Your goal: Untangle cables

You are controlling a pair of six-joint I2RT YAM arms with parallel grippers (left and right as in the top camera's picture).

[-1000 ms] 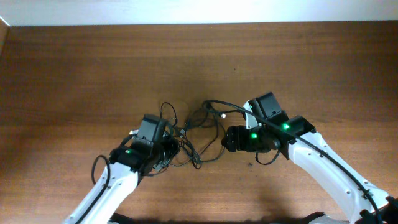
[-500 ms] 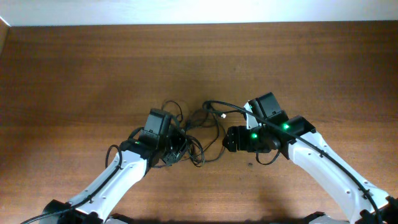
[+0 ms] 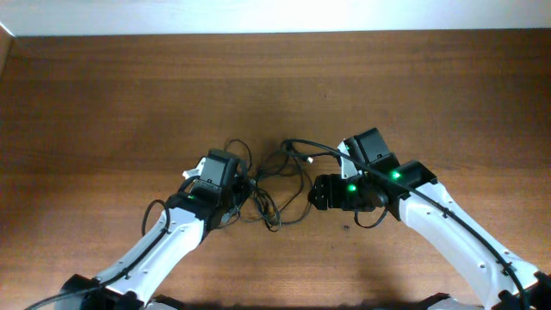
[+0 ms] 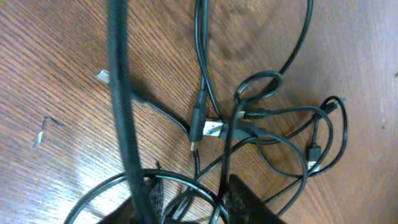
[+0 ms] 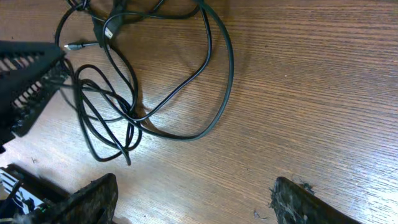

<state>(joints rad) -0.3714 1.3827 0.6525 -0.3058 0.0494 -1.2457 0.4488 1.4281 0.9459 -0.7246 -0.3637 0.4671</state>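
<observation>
The cables (image 3: 269,184) are thin black wires in a loose tangle at the table's middle, between my two arms. In the left wrist view the cables (image 4: 211,129) show loops, a pale plug and small metal tips. My left gripper (image 3: 244,191) sits at the tangle's left edge. Its fingers (image 4: 199,202) are apart, with several strands running between them. My right gripper (image 3: 312,194) is just right of the tangle. It is wide open and empty over bare wood (image 5: 199,205). A big cable loop (image 5: 231,62) lies ahead of it.
The brown wooden table (image 3: 129,95) reaches a pale wall strip at the back. A thick black cable (image 4: 121,112) crosses close to the left wrist camera. The left gripper's dark body (image 5: 25,74) shows at the left of the right wrist view.
My left arm has moved forward and to the right, into the left side of the tangle. The strands there shifted slightly. The right arm has not moved.
</observation>
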